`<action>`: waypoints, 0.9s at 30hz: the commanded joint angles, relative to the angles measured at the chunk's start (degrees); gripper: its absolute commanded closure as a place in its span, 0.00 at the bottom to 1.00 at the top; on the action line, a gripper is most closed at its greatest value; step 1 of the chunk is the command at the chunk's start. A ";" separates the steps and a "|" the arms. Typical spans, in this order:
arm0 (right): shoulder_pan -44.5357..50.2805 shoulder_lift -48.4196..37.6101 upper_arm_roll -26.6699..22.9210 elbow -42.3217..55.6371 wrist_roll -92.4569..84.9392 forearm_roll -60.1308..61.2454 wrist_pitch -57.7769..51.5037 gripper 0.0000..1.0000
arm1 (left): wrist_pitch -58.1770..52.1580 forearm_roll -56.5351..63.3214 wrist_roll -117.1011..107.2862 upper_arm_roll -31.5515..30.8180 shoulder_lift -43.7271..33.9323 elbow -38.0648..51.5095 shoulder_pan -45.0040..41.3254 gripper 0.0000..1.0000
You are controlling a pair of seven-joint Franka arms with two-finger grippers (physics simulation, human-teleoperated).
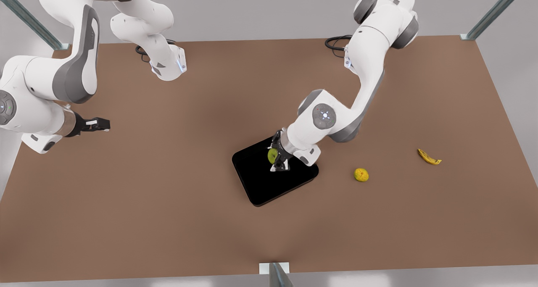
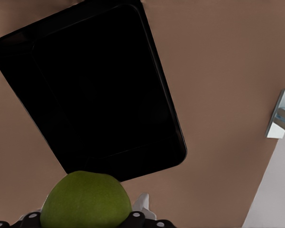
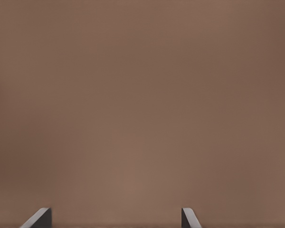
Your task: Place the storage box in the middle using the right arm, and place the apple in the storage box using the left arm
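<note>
I counted one storage box [image 1: 269,186], one apple [image 1: 272,154], two arms and two stray fruits on the brown bench [image 1: 168,173]. The box sat flat near the middle of the bench, a little toward its near edge, turned at an angle to the edges. My left end effector [image 1: 278,156] hung over the box's far portion, pinching the green apple between its fingers; from the left wrist camera the apple [image 2: 85,202] showed in the grip with the black box [image 2: 92,90] open beneath it. I could not tell whether the apple touched the box floor. My right end effector [image 1: 97,124] waited over bare bench near the edge at the front view's left, well apart from the box; its two fingertips [image 3: 38,219] stood spread with nothing between them. One yellow-orange fruit [image 1: 361,175] and one banana [image 1: 428,156] lay toward the opposite edge
</note>
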 commanded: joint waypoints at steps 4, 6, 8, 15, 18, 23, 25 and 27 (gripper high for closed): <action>0.00 0.08 -0.01 0.00 0.00 0.00 0.00 0.00 | -1.05 2.80 0.49 -0.15 1.17 0.03 -0.19 0.00; 0.00 0.00 -0.01 0.00 0.00 0.00 0.00 0.00 | -0.96 3.06 -0.03 -0.15 1.25 0.03 -0.45 0.00; 0.00 0.08 -0.01 0.00 0.00 0.09 0.00 0.00 | -0.52 2.80 0.49 -0.15 1.78 0.12 -0.45 0.00; 0.00 0.08 -0.01 0.09 0.00 0.09 0.00 0.00 | -7.45 2.71 11.38 0.47 -1.20 0.47 0.34 0.00; 0.00 0.08 -0.01 0.26 -0.09 0.09 0.09 0.00 | -23.27 2.27 42.91 4.51 -9.54 0.56 5.16 0.00; 0.00 0.08 -0.01 0.18 -0.09 0.00 0.53 0.00 | -38.57 2.27 93.64 6.18 -27.92 -4.63 15.89 0.00; 0.00 0.08 -0.01 0.18 -0.09 0.00 0.53 0.00 | -42.26 1.48 112.45 11.88 -31.71 -5.68 17.83 0.00; 0.00 0.08 -0.01 0.18 -0.09 0.00 0.53 0.00 | -42.18 0.51 125.91 20.06 -32.85 -6.03 17.56 0.00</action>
